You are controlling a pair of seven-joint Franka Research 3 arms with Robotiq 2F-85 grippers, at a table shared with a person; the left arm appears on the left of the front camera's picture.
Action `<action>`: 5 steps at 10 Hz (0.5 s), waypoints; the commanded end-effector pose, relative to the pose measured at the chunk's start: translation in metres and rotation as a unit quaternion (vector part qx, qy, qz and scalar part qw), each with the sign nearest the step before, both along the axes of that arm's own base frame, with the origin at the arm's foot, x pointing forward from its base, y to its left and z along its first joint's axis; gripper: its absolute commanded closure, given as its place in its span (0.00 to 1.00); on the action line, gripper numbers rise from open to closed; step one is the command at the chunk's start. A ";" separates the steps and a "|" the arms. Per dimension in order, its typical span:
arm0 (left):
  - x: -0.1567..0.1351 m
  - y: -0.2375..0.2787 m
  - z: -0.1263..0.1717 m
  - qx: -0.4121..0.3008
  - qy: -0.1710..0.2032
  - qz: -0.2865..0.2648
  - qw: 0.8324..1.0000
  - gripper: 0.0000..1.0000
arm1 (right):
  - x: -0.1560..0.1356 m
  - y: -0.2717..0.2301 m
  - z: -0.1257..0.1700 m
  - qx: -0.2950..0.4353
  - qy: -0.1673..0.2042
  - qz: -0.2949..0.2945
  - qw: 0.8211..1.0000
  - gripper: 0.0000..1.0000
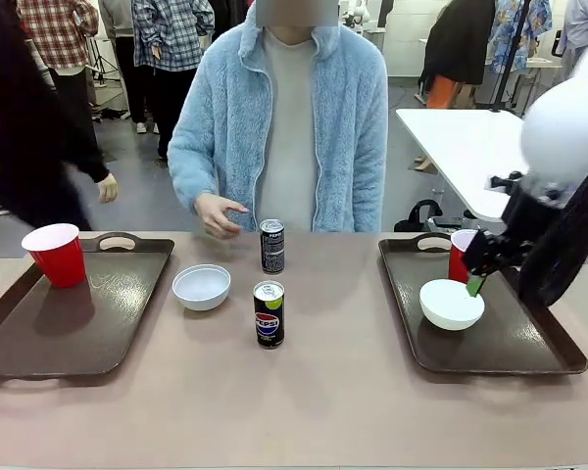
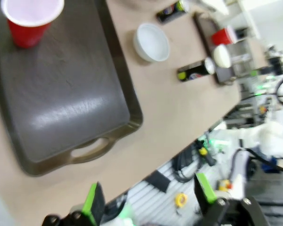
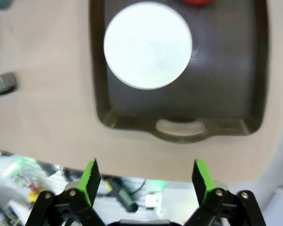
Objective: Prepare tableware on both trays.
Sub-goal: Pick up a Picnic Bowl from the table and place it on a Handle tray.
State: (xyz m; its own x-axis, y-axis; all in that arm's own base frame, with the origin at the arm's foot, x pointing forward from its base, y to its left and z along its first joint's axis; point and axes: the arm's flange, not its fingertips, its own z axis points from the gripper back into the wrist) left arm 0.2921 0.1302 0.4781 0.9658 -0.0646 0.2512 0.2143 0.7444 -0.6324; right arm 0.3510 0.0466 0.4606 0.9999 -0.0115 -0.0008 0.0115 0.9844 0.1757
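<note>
Near can: Pepsi can [image 1: 269, 314] stands upright on the bare counter [image 1: 353, 401] between the two trays. It is the item closest to my front camera, label toward me.
Far can: second can [image 1: 271, 245] stands upright just behind the first, near the person's hand [image 1: 219, 213], which rests at the far edge.
Loose bowl: white bowl [image 1: 201, 287] sits on the counter just beside the left tray [image 1: 88, 338], not in it. I judge that it and both cans are yet to be loaded.
Left tray load: one red cup [image 1: 56, 255], upright in the far-left corner. That leaves bare floor, I reckon, for a bowl and a can.
Right tray: right tray [image 1: 505, 348] carries a second bowl [image 1: 452, 304] with a second cup [image 1: 462, 257] behind it.
Right hand: right hand [image 3: 146, 178] is spread wide with nothing between the pads and is raised over the right tray. From the front, one green pad sits close to that bowl's rim, and I cannot tell whether it touches.
Left hand: left hand [image 2: 148, 195] is likewise spread wide and empty, hanging off the handle end of the left tray.
Hard to make out: the right arm covers part of the second cup, and my right wrist camera cuts it off at the top edge. The left wrist picture is blurred, so the can labels are unreadable there.
</note>
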 end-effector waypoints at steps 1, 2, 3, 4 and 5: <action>0.024 -0.036 0.041 0.133 0.027 -0.002 0.991 0.00 | -0.007 -0.058 0.030 0.152 0.021 -0.033 0.988 0.00; 0.038 -0.057 0.057 0.186 0.031 -0.007 0.982 0.00 | -0.007 -0.082 0.035 0.197 0.031 -0.045 0.979 0.00; 0.047 -0.080 0.070 0.226 0.034 -0.021 0.973 0.00 | -0.010 -0.106 0.039 0.244 0.048 -0.047 0.967 0.00; 0.054 -0.100 0.074 0.258 0.041 -0.038 0.964 0.00 | -0.013 -0.127 0.042 0.284 0.069 -0.041 0.955 0.00; 0.063 -0.118 0.072 0.293 0.048 -0.045 0.954 0.00 | -0.012 -0.146 0.043 0.315 0.087 -0.038 0.944 0.00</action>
